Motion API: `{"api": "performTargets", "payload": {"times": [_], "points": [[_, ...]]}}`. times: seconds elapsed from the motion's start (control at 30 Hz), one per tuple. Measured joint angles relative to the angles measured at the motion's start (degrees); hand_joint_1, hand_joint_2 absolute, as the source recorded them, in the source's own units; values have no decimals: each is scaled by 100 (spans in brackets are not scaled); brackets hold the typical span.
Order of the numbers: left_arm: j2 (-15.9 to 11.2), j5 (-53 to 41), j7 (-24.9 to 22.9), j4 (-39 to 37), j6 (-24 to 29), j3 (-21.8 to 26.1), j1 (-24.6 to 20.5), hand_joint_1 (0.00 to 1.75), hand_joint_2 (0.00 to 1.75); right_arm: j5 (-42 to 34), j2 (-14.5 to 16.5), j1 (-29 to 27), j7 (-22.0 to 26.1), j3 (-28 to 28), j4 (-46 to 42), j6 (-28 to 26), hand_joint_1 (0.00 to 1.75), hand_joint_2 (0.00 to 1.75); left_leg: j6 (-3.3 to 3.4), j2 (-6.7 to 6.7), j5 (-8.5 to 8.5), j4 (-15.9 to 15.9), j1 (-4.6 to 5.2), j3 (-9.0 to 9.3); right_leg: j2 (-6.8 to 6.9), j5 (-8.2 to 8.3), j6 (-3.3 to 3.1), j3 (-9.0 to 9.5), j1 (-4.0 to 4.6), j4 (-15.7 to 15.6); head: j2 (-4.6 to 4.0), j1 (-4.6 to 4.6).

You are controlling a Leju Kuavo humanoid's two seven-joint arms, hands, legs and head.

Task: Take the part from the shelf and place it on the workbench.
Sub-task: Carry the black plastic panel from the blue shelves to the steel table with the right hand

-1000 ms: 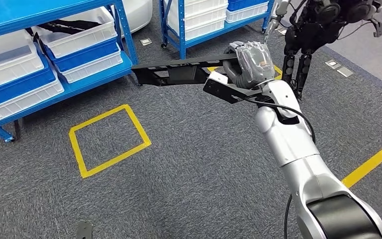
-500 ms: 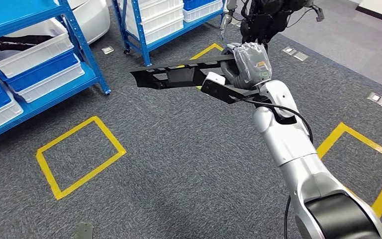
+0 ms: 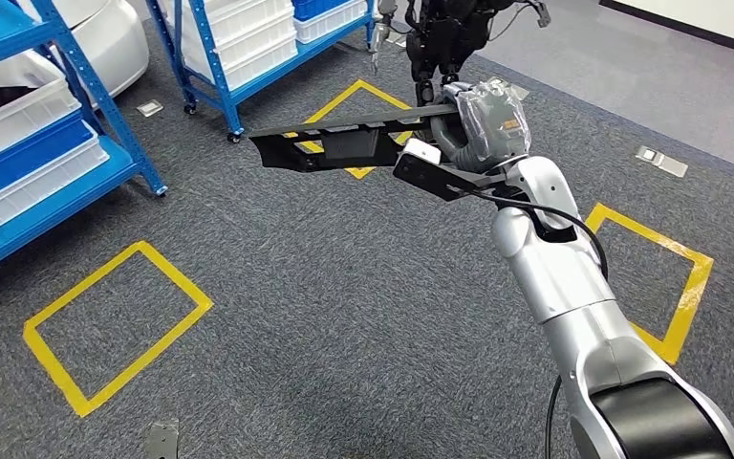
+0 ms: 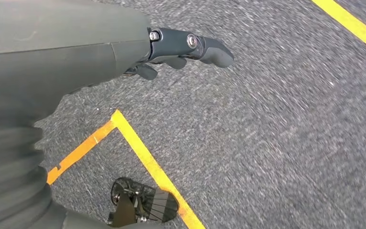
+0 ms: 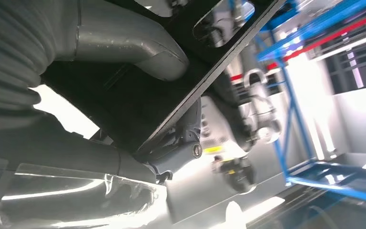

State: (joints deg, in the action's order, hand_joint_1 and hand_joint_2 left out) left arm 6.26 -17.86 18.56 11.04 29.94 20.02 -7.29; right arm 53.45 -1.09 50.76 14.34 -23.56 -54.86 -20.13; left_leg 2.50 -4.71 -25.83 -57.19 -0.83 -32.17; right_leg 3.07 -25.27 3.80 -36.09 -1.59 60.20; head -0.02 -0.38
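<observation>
While the right hand [image 3: 483,120] grips the long black part [image 3: 344,142] (held level above the grey carpet [image 3: 344,316]), the left hand [image 4: 181,50] hangs empty, fingers loosely apart.

Grey carpet floor [image 3: 325,316] marked with yellow tape squares, flanked by blue shelving.

A full yellow square [image 3: 115,325] is seen at lower left of the head view, a second [image 3: 664,277] at right, and a third [image 3: 358,100] farther back, partly hidden. Blue shelf units [image 3: 105,124] are stood along the left edge, loaded with white bins [image 3: 19,110] and blue bins [image 3: 29,148]; another blue rack [image 3: 248,48] holding white bins is set behind. Metal floor plates [image 3: 657,161] are let into the carpet. A second dark robot [image 3: 444,38] is seen at the top. A yellow tape corner [image 4: 124,129] is shown on the carpet in the left wrist view.
</observation>
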Motion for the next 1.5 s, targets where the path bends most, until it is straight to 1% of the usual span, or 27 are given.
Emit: {"api": "performTargets", "payload": {"times": [0.07,0.13,0.2,0.27,0.3,0.37,0.4,0.43,0.5,0.57,0.63,0.67,0.73,0.8,0.87,0.9,0.93,1.0,1.07,1.13,1.17,1.23,1.3,1.37,1.4,1.47,1.5], "points": [[-3,-1,0,0,0,0,1,0,175,-3,-3,14,-1,13,-11,0,164,175,-67,-116,-16,-25,39,-9,135,95,-63,198,50,-385,0,-3],[1,-6,1,0,-1,0,-2,0,175,-8,-16,11,-2,30,-15,-1,164,175,-125,-200,-39,-45,28,-17,-4,130,-150,167,49,-413,0,-15],[3,-14,7,0,-2,0,-2,0,175,-13,-39,13,-3,47,-20,-3,164,175,-172,8,-253,-314,-23,-113,-150,165,-249,164,0,-431,0,-24],[1,-17,13,0,-2,0,10,0,175,-16,-34,10,-3,50,-23,-4,164,175,-195,330,-632,-931,-49,-352,-283,188,-333,165,-12,-441,0,-43],[1,-18,13,-1,-2,0,17,0,175,-17,-23,-2,-1,49,-23,-4,164,175,-197,420,-817,-1330,-49,-524,-346,191,-354,164,2,-440,0,-52],[1,-22,11,-1,-2,0,21,0,175,-20,-14,-28,2,49,-22,-4,164,175,-188,464,-927,-1788,-50,-751,-499,196,-362,163,24,-427,0,-55],[-1,-24,11,-1,-2,0,20,0,175,-22,-16,-39,2,49,-22,-4,164,175,-175,476,-826,-1746,-51,-745,-590,198,-365,163,32,-413,0,-55],[-3,-26,11,0,-2,0,19,0,175,-22,-19,-44,2,50,-22,-4,164,175,-157,510,-608,-1444,-56,-620,-684,198,-364,163,34,-394,0,-56],[-11,-32,11,0,-3,-1,15,0,175,-23,-16,-43,2,50,-24,-5,164,175,-123,751,-198,-643,-82,-282,-863,206,-347,128,42,-354,0,-52],[-19,-48,7,0,-6,-2,8,0,175,-24,-13,-38,-1,52,-26,-10,164,175,-110,942,-83,-285,-85,-151,-1005,241,-292,51,38,-338,0,-54],[-15,-62,1,0,-8,-2,-6,0,175,-24,-38,-53,-5,73,-36,-17,164,175,-75,860,-56,-228,-64,-145,-1131,301,-197,-14,41,-377,0,-58],[-13,-64,-1,0,-8,-2,-17,0,175,-23,-56,-64,-7,91,-45,-19,164,175,-37,793,-18,-176,-64,-128,-1060,297,-174,-56,47,-357,0,-53],[-11,-66,-1,1,-5,-1,-28,0,175,-22,-83,-66,-7,124,-63,-21,164,175,45,650,58,-75,-59,-104,-721,140,-194,-233,82,-50,0,-17],[-17,-63,-1,2,-4,1,-27,0,175,-22,-83,-76,-5,136,-78,-21,164,175,86,491,90,-45,-26,-111,-421,-182,-240,-598,78,729,0,12],[-19,-60,0,2,-4,2,-22,0,175,-22,-81,-109,-5,139,-84,-22,164,175,89,334,93,-45,4,-127,-371,-381,-220,-867,56,1355,0,14],[-19,-59,0,2,-4,2,-22,0,175,-22,-82,-122,-6,139,-84,-22,164,175,88,268,94,-46,14,-132,-366,-378,-191,-860,50,1388,0,16],[-19,-60,0,2,-4,2,-22,0,175,-22,-84,-129,-7,141,-84,-22,164,175,87,203,94,-46,21,-134,-342,-307,-155,-723,46,1181,0,17],[-19,-64,0,2,-4,2,-24,0,175,-22,-87,-123,-7,151,-90,-22,164,175,71,73,92,-50,41,-131,-117,-73,-111,-184,60,288,0,20],[-19,-73,-1,1,-4,2,-25,0,175,-14,-78,-109,-7,166,-107,-23,164,175,21,-52,91,-58,77,-136,92,100,-139,204,124,-382,0,14],[-13,-83,-2,1,-4,2,-28,0,175,9,-82,-109,-18,186,-119,-24,164,175,-37,-175,92,-63,93,-135,31,153,-200,218,180,-471,0,3],[-10,-90,-2,2,-4,2,-33,0,175,25,-94,-115,-30,201,-124,-24,164,175,-70,-177,70,-86,75,-141,-42,176,-236,211,137,-486,0,3],[-12,-110,-2,2,-4,1,-40,0,175,51,-124,-112,-61,233,-132,-24,164,175,-125,24,-80,-275,29,-210,-159,215,-324,222,74,-518,0,-3],[-19,-120,-2,1,-6,0,-20,0,175,57,-136,-113,-89,269,-134,-24,164,175,-155,337,-473,-959,-1,-490,-283,236,-399,223,58,-527,0,-17],[-18,-120,-2,0,-8,1,12,0,175,57,-154,-137,-107,309,-131,-24,164,175,-179,459,-792,-1724,-18,-813,-444,243,-425,215,77,-517,0,-26],[-19,-120,-2,0,-8,2,23,0,175,56,-175,-149,-111,333,-130,-24,164,175,-189,476,-750,-1784,-35,-828,-546,243,-422,211,82,-495,0,-26],[-23,-120,-1,0,-8,2,25,0,175,56,-213,-159,-113,369,-130,-24,164,175,-201,570,-351,-1155,-89,-518,-719,232,-407,197,72,-424,0,-26],[-25,-120,0,-1,-9,2,25,0,175,56,-225,-158,-114,383,-130,-24,164,175,-210,708,-184,-775,-123,-334,-802,224,-390,174,71,-381,0,-26]]}}
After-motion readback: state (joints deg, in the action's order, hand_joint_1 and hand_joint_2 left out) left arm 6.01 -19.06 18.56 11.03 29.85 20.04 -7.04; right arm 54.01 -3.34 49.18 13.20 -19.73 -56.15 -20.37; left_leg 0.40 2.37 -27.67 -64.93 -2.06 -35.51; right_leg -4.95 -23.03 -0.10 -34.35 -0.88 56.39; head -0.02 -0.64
